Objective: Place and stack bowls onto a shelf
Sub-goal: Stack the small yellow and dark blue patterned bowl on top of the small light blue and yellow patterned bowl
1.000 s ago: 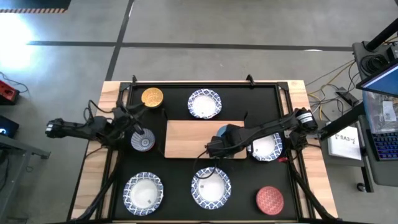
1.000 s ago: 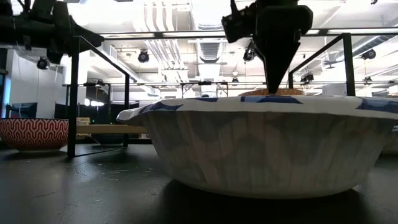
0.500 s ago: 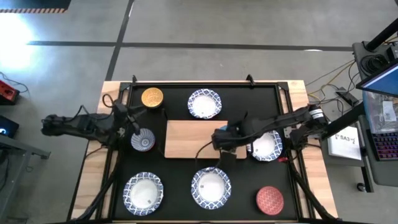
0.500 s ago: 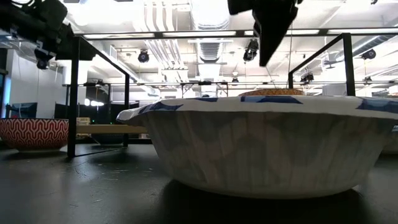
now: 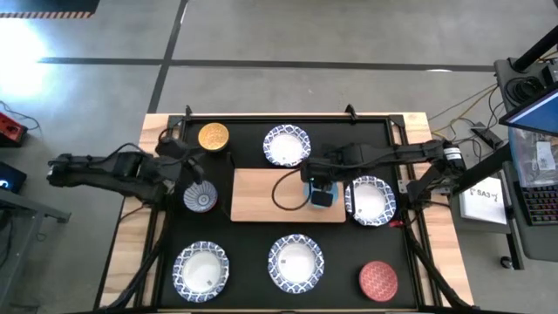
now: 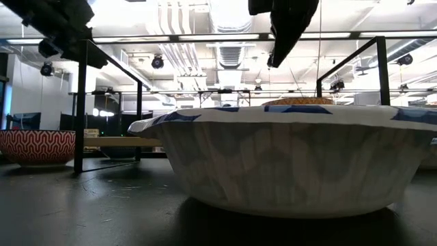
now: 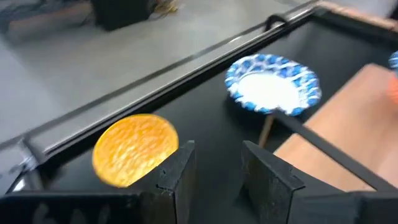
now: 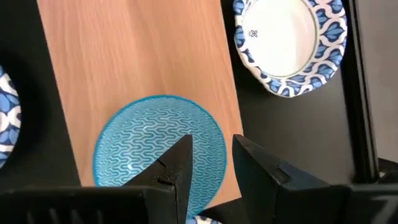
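The blue bowl (image 5: 323,197) (image 8: 149,146) rests on its base at the right end of the wooden shelf (image 5: 270,195) (image 8: 137,56). My right gripper (image 5: 316,178) (image 8: 212,160) hovers open just above it, touching nothing. My left gripper (image 5: 193,167) (image 7: 217,167) is open over the table's left side, between the orange bowl (image 5: 214,136) (image 7: 134,149) and the small blue-white patterned bowl (image 5: 201,198). Wide patterned bowls sit on the table at far centre (image 5: 287,145) (image 7: 273,84), right of the shelf (image 5: 371,201) (image 8: 289,43), and two near the front (image 5: 201,267) (image 5: 296,262). The speckled red bowl (image 5: 378,279) (image 6: 37,145) is near right.
A black frame rail (image 5: 288,116) runs along the table's far edge, and posts (image 6: 79,102) stand at the sides. In the low view a wide bowl (image 6: 287,164) fills the foreground. The shelf's left and middle are bare wood. Cables and equipment lie beyond the right edge.
My right gripper has let go of the blue bowl and risen to just above it; the bowl stays on the shelf's right end. My left arm has shifted slightly from the small patterned bowl toward the orange bowl.
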You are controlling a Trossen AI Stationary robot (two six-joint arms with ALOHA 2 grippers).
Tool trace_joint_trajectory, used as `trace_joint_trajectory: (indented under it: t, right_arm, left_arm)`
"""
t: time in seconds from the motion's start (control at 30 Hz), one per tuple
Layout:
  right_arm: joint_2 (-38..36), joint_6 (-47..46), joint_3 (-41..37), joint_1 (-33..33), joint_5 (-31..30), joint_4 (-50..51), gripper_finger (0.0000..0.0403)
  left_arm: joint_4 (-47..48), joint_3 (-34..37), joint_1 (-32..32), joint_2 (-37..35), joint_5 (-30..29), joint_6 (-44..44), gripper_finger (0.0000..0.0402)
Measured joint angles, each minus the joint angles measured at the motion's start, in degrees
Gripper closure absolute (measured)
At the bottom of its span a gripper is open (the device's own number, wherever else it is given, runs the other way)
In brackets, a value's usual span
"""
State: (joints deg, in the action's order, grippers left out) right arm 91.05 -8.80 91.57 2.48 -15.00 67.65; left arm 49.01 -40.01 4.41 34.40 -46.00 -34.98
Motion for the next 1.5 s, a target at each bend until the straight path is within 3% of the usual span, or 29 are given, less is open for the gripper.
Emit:
trace_joint_trajectory:
  t: [0.23, 0.4, 0.67, 0.8, 1.23, 1.5]
  right_arm:
    - [-0.34, 3.99, 0.0, -1.37, 0.04, 1.73, 0.0303]
    - [-0.34, 5.98, 0.0, -1.4, 0.01, 2.55, 0.0299]
    - [-0.52, 7.52, 0.0, -1.4, -0.01, 2.63, 0.0298]
    - [-0.6, 8.86, 0.0, -1.4, -0.01, 3.36, 0.0296]
    - [-0.63, 9.9, 0.0, -1.41, -0.03, 5.79, 0.0292]
    - [-0.64, 9.9, 0.0, -1.41, -0.03, 6.27, 0.0289]
  left_arm:
    - [1.2, -5.45, -8.3, 7.63, 3.42, 0.41, 0.0288]
    - [1.68, -9.08, -17.84, 13.32, 7.17, 4.88, 0.0288]
    - [0.13, -9.48, -37.63, 22.43, 27.81, 15.4, 0.0288]
    - [-0.32, -9.61, -43.42, 27.91, 30.63, 18.52, 0.0288]
    - [-0.56, -13.68, -46.11, 43.85, 38.09, 26.28, 0.0288]
    - [-0.39, -14.83, -46.11, 48.99, 40.0, 28.41, 0.0288]
